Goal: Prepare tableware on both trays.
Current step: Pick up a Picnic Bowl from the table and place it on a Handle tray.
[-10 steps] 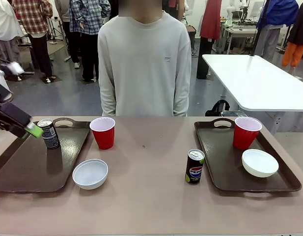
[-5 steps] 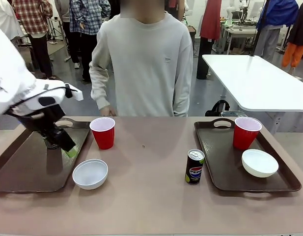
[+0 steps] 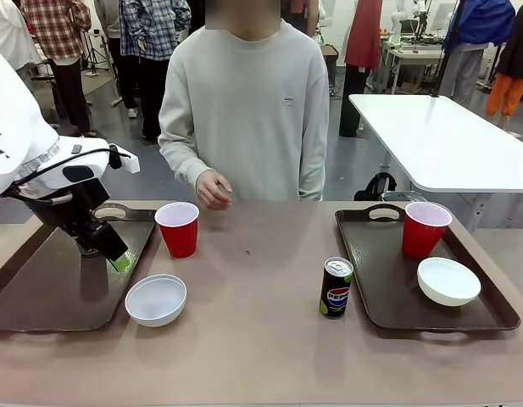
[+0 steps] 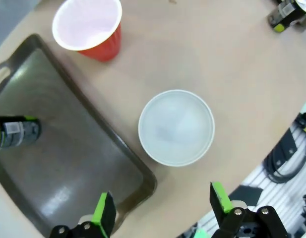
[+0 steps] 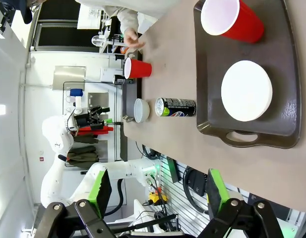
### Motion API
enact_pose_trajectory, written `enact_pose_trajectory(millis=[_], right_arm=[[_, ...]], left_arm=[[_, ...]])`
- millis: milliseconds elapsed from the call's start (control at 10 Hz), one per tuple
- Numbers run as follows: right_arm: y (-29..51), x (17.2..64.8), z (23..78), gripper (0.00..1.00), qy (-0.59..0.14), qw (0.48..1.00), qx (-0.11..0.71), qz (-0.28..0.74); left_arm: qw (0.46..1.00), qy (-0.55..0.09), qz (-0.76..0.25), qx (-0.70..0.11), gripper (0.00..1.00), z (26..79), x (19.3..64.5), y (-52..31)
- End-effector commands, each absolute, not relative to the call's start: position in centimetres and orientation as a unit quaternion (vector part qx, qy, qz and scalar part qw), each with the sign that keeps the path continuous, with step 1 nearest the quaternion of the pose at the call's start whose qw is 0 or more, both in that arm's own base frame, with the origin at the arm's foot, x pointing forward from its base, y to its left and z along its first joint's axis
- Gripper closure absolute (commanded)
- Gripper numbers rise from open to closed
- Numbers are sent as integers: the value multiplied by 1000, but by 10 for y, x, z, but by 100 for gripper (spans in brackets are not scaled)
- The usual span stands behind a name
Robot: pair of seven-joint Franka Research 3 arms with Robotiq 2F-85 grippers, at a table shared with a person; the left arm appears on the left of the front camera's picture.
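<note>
The left gripper (image 4: 161,196) hangs spread and empty above the near corner of the left tray (image 4: 68,163). The white bowl (image 4: 176,127) sits on the desk (image 4: 232,74) just beside that tray's rim. Picking up this bowl looks like the step in hand. The gripper should shift over the bowl's wall, one finger inside and one outside, and pinch. Then it should lift clear of the raised rim and set the bowl apart from the dark can (image 4: 16,133). The right gripper (image 5: 157,191), spread too, hovers high beside the right tray (image 5: 284,59).
</note>
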State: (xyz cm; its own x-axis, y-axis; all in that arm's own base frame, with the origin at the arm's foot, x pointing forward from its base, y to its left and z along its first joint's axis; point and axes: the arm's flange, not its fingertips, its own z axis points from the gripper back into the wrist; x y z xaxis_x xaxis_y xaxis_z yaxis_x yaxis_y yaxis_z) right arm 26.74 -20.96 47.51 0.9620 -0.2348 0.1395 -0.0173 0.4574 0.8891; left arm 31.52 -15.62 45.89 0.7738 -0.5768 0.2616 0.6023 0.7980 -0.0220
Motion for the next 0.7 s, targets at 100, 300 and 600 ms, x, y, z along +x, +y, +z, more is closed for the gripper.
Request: enact_pose_trajectory(millis=[100, 300, 600], right_arm=[[-210, 264, 475, 0, -119, 847, 515, -57], [-210, 264, 475, 0, -119, 847, 515, -57], [-210, 264, 475, 0, -119, 847, 515, -57]], left_arm=[[940, -110, -323, -11, 0, 420, 346, -192], [939, -100, -329, -1, 0, 406, 357, -201], [925, -92, -369, -16, 0, 463, 269, -127]])
